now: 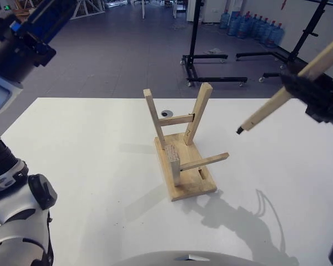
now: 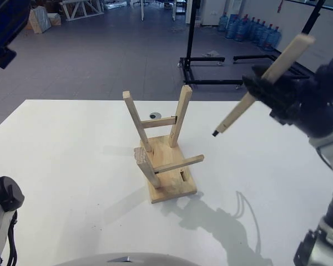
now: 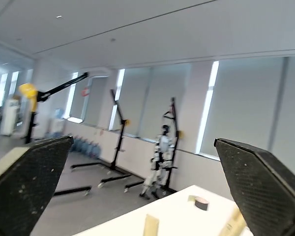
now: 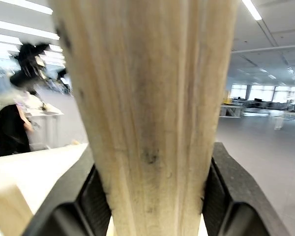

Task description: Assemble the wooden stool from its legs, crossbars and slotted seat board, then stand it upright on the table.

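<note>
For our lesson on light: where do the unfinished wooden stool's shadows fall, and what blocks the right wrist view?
Left eye view: the pale wooden stool casts shadows leftward and nearward across the white table. Right wrist view: the clamped pale wooden leg covers the centre.

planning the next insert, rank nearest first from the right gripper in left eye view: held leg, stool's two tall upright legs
1. Long pale wooden leg, in the right gripper.
2. Right-hand upright stool leg, on the gripper's side.
3. Left-hand upright stool leg, farther left.
</note>
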Robot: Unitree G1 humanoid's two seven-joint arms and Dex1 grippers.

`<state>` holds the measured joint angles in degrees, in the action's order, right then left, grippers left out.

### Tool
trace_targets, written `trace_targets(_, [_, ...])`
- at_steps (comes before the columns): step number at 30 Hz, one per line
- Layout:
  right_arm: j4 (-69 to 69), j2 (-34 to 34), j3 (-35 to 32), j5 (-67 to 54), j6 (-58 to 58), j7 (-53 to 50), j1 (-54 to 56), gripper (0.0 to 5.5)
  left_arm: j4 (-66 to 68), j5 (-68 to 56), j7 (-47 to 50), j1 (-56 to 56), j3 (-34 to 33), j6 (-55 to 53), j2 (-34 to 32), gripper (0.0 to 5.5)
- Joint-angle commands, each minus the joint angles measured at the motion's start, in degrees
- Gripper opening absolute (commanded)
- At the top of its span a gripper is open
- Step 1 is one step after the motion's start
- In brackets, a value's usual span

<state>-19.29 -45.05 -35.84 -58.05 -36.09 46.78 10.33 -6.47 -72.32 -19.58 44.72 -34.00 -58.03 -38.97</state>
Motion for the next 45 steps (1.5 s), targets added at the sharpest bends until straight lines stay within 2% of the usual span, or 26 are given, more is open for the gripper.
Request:
trace_targets(1, [2.9,3.1,1.7,7.1,4.9,4.1,-11.0,2.06,2.5,6.8,-3.3,-5.1,4.2,3.6,-0.1,5.25])
trace_targets(3, [7.5,3.3,1.2,4.8,2.2,5.5,-12.2,2.06,3.5,9.5,-5.7,-7.0,5.9,5.4,-0.1,5.25])
trace_targets(6, [13.4,4.1,-3.5,-7.6,-3.8,9.7,-9.9,2.06,4.9,13.2,-9.2,-9.2,8.2,7.7,-0.4,5.25])
trace_targets(11, [17.5,4.5,-4.4,-12.2,-3.7,19.0,-7.4,2.06,6.2,16.5,-12.4,-11.0,9.6,9.6,0.0,5.25])
trace_targets(15, [18.5,8.6,0.9,-5.4,6.2,32.2,-8.3,2.06,7.5,17.8,-13.8,-10.0,11.2,10.2,1.0,5.25])
trace_targets(21, [23.0,14.0,11.2,6.4,20.7,43.2,-6.1,2.06,12.2,20.1,-17.2,-6.1,14.5,10.7,1.6,5.25])
trace_targets(25, [26.2,14.9,17.9,14.8,31.5,45.5,-2.5,2.06,14.9,21.8,-19.2,-3.3,16.9,10.7,2.5,5.25])
trace_targets(28, [26.3,16.4,20.2,17.0,35.5,45.0,-0.6,2.06,16.0,22.6,-20.5,-1.7,17.8,10.3,2.9,5.25])
trace_targets(45, [23.8,24.6,25.1,14.7,35.6,40.4,-1.0,2.06,12.5,22.3,-21.0,-2.5,18.2,8.3,6.1,5.25])
